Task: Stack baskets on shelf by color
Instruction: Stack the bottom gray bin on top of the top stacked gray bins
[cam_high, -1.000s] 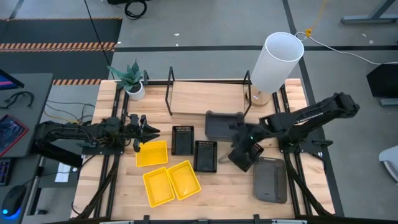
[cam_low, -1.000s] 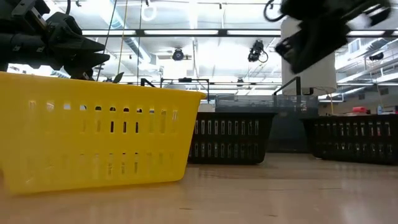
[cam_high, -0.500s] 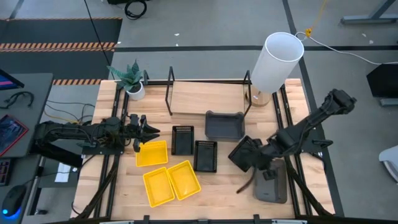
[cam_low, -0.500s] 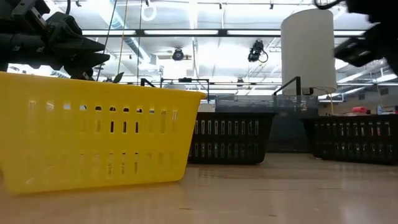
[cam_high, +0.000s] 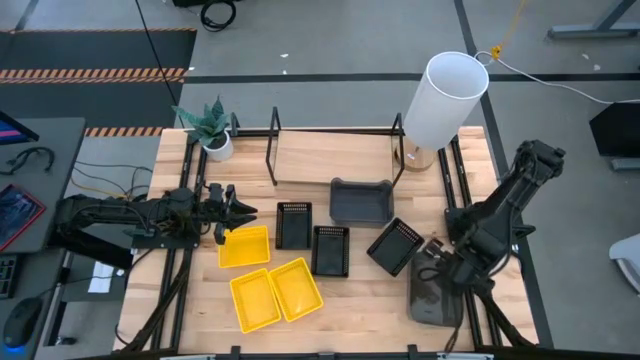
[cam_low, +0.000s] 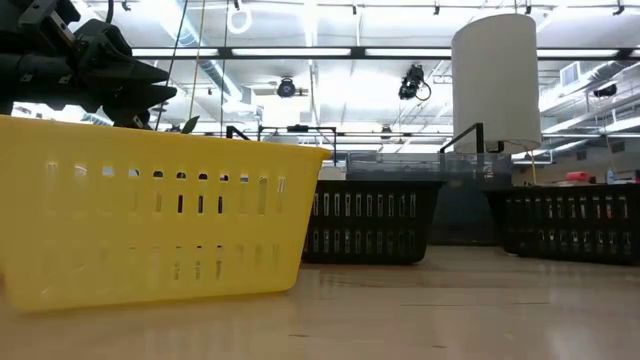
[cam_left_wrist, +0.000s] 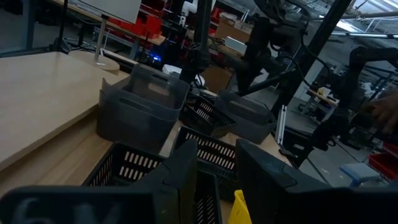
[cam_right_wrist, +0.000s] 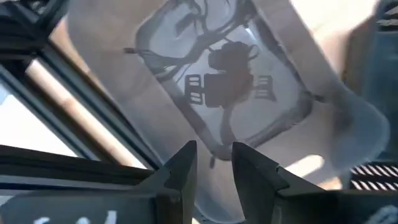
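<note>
Three yellow baskets (cam_high: 262, 280) lie at the table's near left, and three black slotted ones (cam_high: 330, 250) sit mid-table. One smoky grey basket (cam_high: 361, 202) stands in front of the shelf (cam_high: 335, 155). A second grey basket (cam_high: 432, 298) rests flat at the near right. My right gripper (cam_high: 437, 268) hangs over that grey basket (cam_right_wrist: 224, 81), pointing down, open by a narrow gap and touching nothing. My left gripper (cam_high: 235, 212) waits level at the left, behind a yellow basket (cam_low: 150, 215), also open by a narrow gap with nothing between its fingers.
A tall white lamp shade (cam_high: 445, 100) stands at the shelf's right end and a potted plant (cam_high: 212, 135) at its left. Black frame rails (cam_high: 478, 300) run along the table's right side, close to the grey basket. Bare wood shows along the near middle.
My right gripper has swung from above the rightmost black basket toward the table's right edge. It has tipped to point down and now hangs over the grey basket at the near right. It has left the low view. The black basket now shows uncovered on the table.
</note>
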